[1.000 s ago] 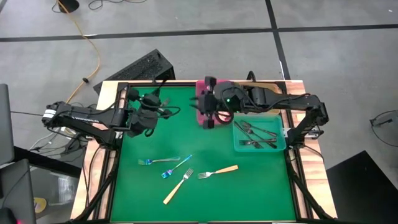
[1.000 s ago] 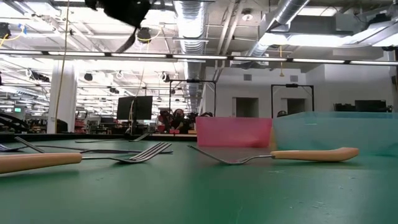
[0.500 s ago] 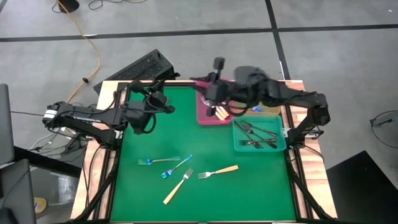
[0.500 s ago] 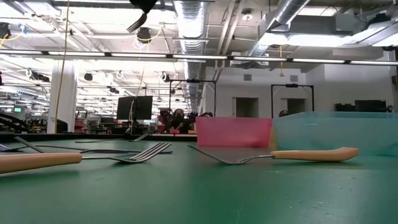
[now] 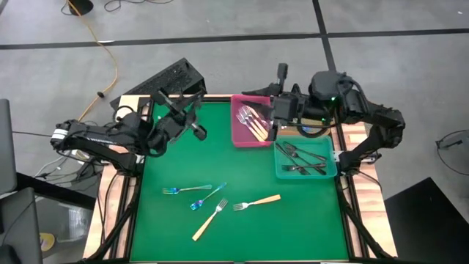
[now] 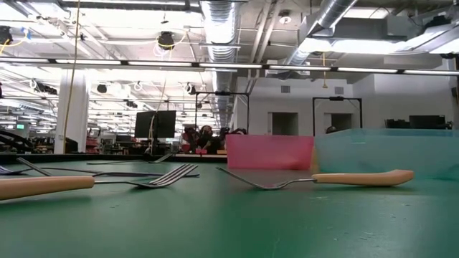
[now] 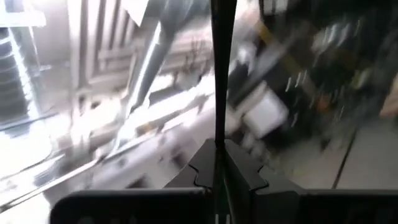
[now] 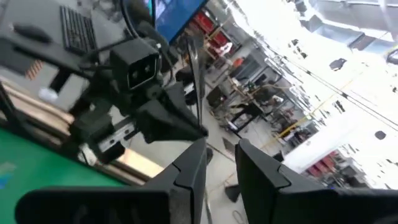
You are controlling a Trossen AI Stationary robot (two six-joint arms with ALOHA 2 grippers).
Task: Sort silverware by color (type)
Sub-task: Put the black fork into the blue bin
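Observation:
My left gripper [image 5: 195, 129] is raised over the mat's far left and shut on a dark slim fork [image 7: 221, 74]. The same fork [image 8: 194, 81] shows in the right wrist view. My right gripper [image 5: 275, 111] hangs high between the pink tray [image 5: 249, 141] and the teal tray [image 5: 334, 163]. It points level at the left arm, and its fingers [image 8: 189, 163] stand apart with nothing between them. Tan-handled forks [image 5: 253, 121] lie in the pink tray and dark forks [image 5: 300, 157] in the teal one. Two blue forks [image 5: 176, 191] [image 5: 207, 196] and two tan-handled forks [image 5: 211, 218] [image 5: 258, 201] lie flat on the mat. My left gripper pinches the dark fork's shaft [image 7: 219, 134] between its two shut fingers. The fork sticks out well past the fingertips, lifted clear of the table. Which end of it sits in the fingers I cannot tell.
A wooden frame [image 5: 350, 213] borders the green mat [image 5: 293, 227]. A black speckled box lies beyond the far left corner. In the low view the tan-handled forks [image 6: 358, 177] [image 6: 43, 186] lie in front, and the pink tray [image 6: 269, 152] and teal tray [image 6: 387, 150] stand behind.
Both arms have risen. My left gripper has tipped from pointing down to slanting upward with the fork, and has left the top of the low view. My right gripper has drawn back from over the pink tray toward the table's right, uncovering the forks in it.

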